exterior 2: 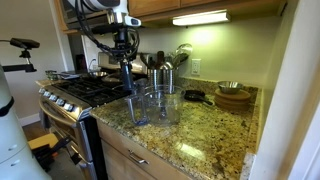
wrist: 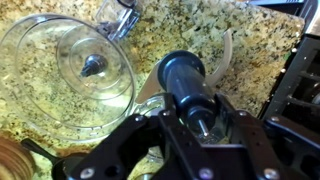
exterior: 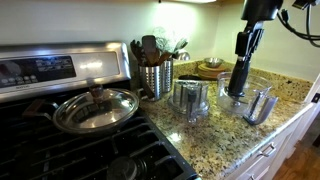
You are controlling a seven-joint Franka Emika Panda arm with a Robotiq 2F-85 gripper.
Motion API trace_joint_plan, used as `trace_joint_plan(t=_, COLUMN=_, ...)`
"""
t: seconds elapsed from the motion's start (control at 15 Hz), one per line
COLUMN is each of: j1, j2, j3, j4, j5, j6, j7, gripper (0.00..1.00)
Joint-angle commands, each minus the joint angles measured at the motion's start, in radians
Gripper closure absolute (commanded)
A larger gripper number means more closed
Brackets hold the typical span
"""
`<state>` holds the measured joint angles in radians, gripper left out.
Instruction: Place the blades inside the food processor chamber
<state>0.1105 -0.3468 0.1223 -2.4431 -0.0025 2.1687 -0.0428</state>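
Blades [wrist: 188, 78] gripped in tool [wrist: 200, 118] over granite counter [exterior: 215, 142], kitchen stove [exterior: 40, 140] alongside.

blades [wrist: 188, 80] beside chamber [wrist: 70, 75], utensil holder [exterior: 155, 77] behind, pan [exterior: 95, 108] on stove [exterior: 60, 150]

No text, brand, number or sign can be read in any view. In an exterior view the stove's control panel [exterior: 40, 68], at about 9 o'clock in the frame, carries display fields and markings, but they are too small and blurred to make out.
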Motion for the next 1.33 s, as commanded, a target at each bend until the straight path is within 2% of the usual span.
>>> trace_joint_plan(t=0.0, j1=-0.039, j2=-0.009, j3=-0.033, j4=0.069, j5=-0.048, j6=-0.07, j7=0.012, gripper=0.82)
trace_joint_plan(t=0.6, j1=-0.136, j2=0.081, j3=-0.094, j4=0.161, j5=-0.148, j6=-0.047, j7=0.037, gripper=0.82)
trace_joint_plan(t=1.27, j1=-0.144, j2=0.217, j3=-0.122, j4=0.182, j5=-0.208, j6=0.027, j7=0.022, gripper=0.82)
